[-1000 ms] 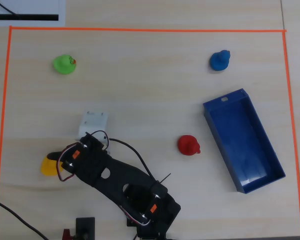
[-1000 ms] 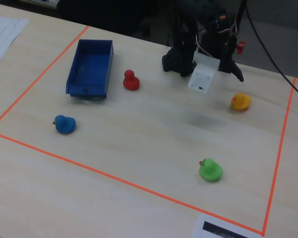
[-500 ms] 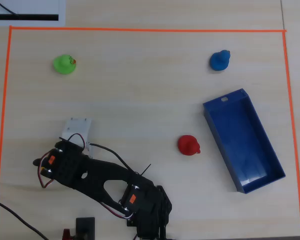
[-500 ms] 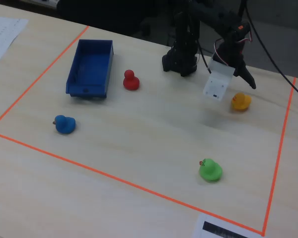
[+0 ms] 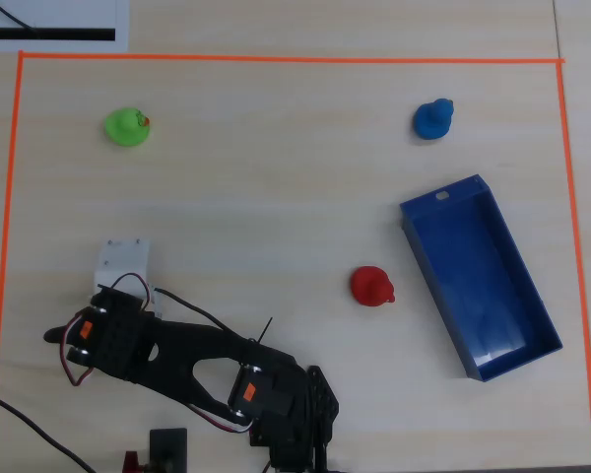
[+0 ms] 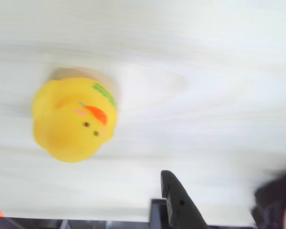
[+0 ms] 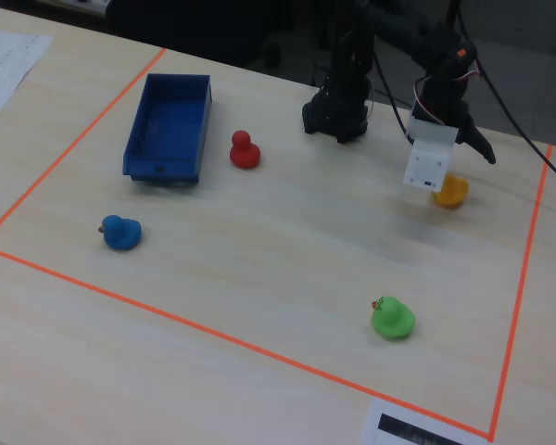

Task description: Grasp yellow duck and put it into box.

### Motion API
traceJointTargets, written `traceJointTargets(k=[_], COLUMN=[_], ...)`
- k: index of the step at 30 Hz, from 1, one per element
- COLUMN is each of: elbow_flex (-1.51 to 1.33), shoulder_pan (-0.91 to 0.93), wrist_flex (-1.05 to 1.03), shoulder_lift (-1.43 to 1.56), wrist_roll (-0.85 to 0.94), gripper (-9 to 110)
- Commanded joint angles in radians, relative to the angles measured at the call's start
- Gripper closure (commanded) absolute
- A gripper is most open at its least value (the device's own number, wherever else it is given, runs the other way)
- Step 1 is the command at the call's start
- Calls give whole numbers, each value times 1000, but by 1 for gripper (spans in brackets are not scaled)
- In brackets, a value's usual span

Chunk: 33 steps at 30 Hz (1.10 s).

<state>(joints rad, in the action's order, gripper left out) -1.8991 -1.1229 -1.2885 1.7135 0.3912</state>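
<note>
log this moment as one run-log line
phase: approach | pincer: above yellow duck, not gripping | duck: on table | box: empty

no readable text, green mark on yellow duck (image 6: pixel 74 119) illegible

A pale wooden table (image 7: pixel 259 269) carries an orange tape (image 5: pixel 276 59) rectangle. In the overhead view: green duck (image 5: pixel 126 126) at 10 o'clock, blue duck (image 5: pixel 433 119) at 2, box (image 5: pixel 478 276) at 3, red duck (image 5: pixel 371 286) beside it, yellow duck (image 7: pixel 452 191) hidden under the arm.
</note>
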Motion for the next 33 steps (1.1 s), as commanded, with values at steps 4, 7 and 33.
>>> traceJointTargets(k=[4, 7, 33], elbow_flex=[-8, -43, -230], shoulder_pan=[54, 63, 15], wrist_flex=[97, 135, 308], shoulder_lift=[-3, -11, -15], wrist_roll=[-23, -21, -129], gripper=[42, 42, 50])
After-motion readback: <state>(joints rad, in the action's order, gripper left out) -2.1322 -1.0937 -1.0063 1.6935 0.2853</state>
